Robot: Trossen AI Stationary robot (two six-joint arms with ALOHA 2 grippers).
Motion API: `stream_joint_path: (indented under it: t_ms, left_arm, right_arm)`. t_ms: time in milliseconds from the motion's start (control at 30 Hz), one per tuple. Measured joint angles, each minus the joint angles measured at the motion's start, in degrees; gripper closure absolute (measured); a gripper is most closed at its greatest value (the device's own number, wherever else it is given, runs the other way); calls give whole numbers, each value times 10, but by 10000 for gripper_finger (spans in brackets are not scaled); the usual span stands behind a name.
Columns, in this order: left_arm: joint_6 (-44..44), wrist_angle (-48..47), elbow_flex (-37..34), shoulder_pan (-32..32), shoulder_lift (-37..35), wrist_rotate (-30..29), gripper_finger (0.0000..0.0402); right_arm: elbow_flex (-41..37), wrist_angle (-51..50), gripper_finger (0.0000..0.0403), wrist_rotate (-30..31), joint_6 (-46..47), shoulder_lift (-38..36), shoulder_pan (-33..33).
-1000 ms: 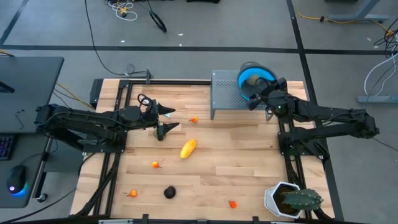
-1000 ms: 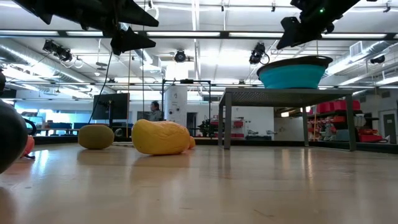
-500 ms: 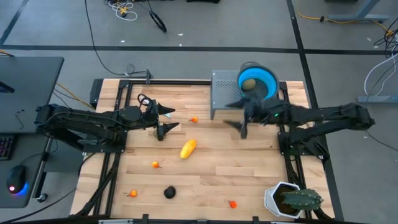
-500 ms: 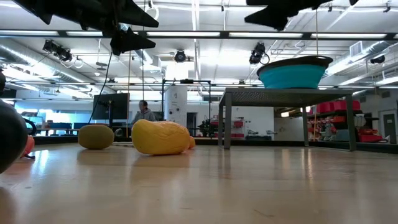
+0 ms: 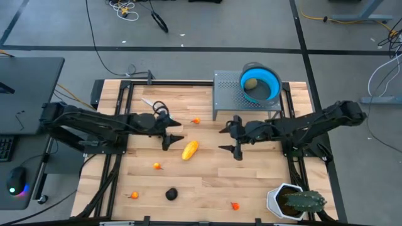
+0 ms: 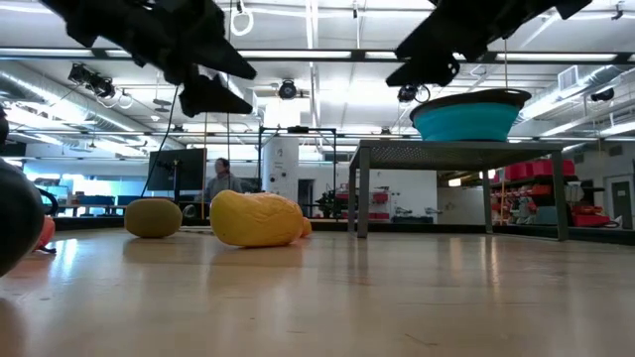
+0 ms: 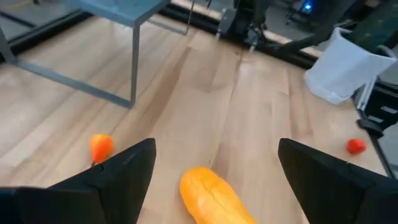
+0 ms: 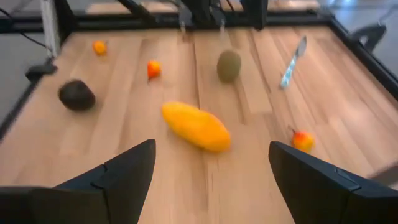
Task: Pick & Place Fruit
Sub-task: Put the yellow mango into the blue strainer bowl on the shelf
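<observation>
Showing olive-brown oval inside blue bowl: high view only | both fingers apart, empty

Grey floor around wooden table, dark seams crossing it. Loose cables on floor beyond table's far edge. Dark desk off table's left side, mouse near it. White pot with cactus at table's near right corner. Low view: open hall behind, ceiling beams and bright strip lights, person far back by monitor, red shelving at right.
</observation>
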Motion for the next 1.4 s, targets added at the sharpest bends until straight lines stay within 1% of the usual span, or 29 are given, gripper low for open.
stream_joint_path:
  t_ms: [200,300,400,633,767,833,933,1000,1133,1300,1400]
  left_arm:
    - [-55,-52,42,-44,109,-61,54]
    - [-82,-56,60,-61,156,-69,54]
    - [-101,-56,79,-74,191,-72,54]
    - [-145,-55,105,-104,237,-128,51]
    - [-164,-60,106,-118,261,-181,37]
    - [-172,-64,106,-121,274,-197,26]
    - [-186,-59,106,-121,291,-195,8]
    - [-191,-58,106,-123,301,-190,4]
    - [-200,-49,106,-124,315,-190,8]
    - [-202,-54,106,-128,324,-208,7]
    - [-204,-47,107,-132,343,-211,9]
  right_arm:
    - [0,-62,80,47,0,0,28]
    - [0,-76,80,64,0,0,36]
    - [0,-77,80,64,0,0,41]
    - [0,-83,80,63,-13,0,46]
    - [0,-83,80,64,-21,0,46]
    - [0,-82,80,64,-24,0,46]
    - [0,-82,80,64,-26,0,46]
    - [0,-82,80,64,-26,0,46]
    - [0,-82,80,64,-26,0,46]
    - [0,-82,80,64,-26,0,46]
    - [0,-82,80,64,-26,0,46]
